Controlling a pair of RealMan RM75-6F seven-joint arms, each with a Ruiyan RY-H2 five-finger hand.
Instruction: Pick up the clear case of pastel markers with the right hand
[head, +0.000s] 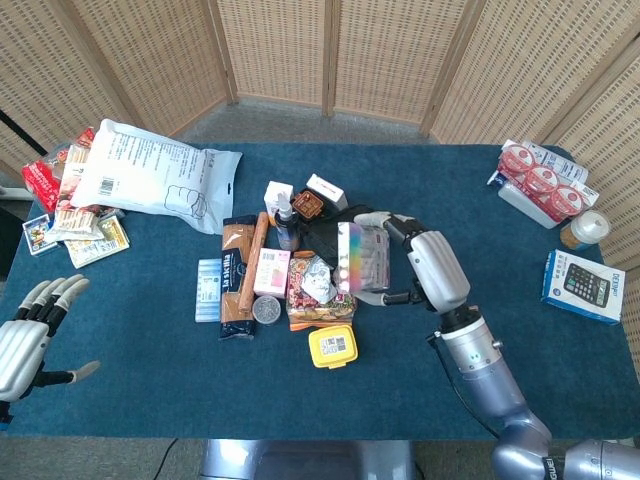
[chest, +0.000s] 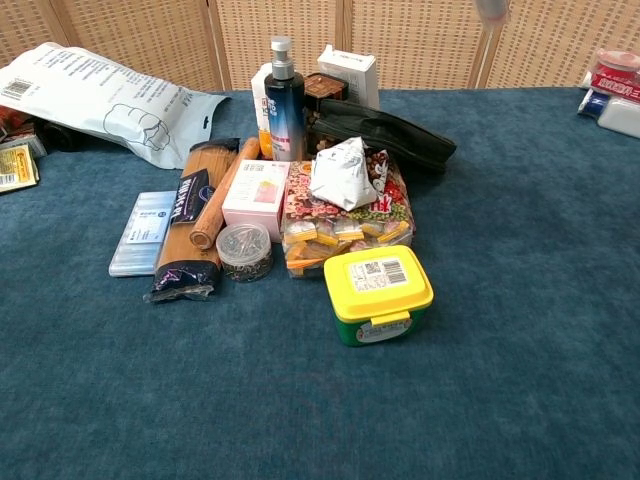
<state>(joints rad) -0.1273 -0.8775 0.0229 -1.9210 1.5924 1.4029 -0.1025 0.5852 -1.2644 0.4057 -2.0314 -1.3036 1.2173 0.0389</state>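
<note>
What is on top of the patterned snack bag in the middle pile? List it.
A crumpled white packet lies on the snack bag; small yellow-wrapped pieces inside the bag show through its clear near part. Whatever is beneath the packet is covered.

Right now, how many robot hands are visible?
2: the left hand, open, at the table's near left edge; the right hand above mid-table, holding the clear marker case.

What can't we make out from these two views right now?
- Right hand: out of the chest view past the top edge; only a blurred tip of the marker case shows there.
- Marker case in head view: individual markers too blurred to tell apart.
- Black pouch: partly hidden behind the case in head view.
- Left hand: cut by the head view's left edge, absent from chest view.
</note>
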